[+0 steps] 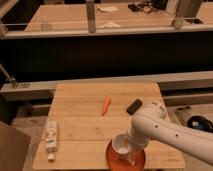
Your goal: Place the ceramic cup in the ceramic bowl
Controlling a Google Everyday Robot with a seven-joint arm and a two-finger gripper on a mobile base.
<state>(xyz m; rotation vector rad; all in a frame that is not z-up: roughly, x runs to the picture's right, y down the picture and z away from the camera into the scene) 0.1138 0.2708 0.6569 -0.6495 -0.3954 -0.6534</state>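
The ceramic bowl (114, 156), shallow, orange-red and glossy, sits at the front edge of the wooden table (80, 125). The white ceramic cup (120, 145) is over the bowl, upright, with its pale inside showing. My gripper (131, 148) is at the end of the white arm (165, 127), which reaches in from the right; it is right beside the cup, over the bowl. The arm hides part of the cup and the bowl's right side. I cannot tell whether the cup rests in the bowl or hangs just above it.
A small orange carrot (105, 105) lies mid-table. A white bottle with a label (51, 137) lies at the front left. A black object (134, 106) lies near the arm's elbow. A pale rail and another table stand behind.
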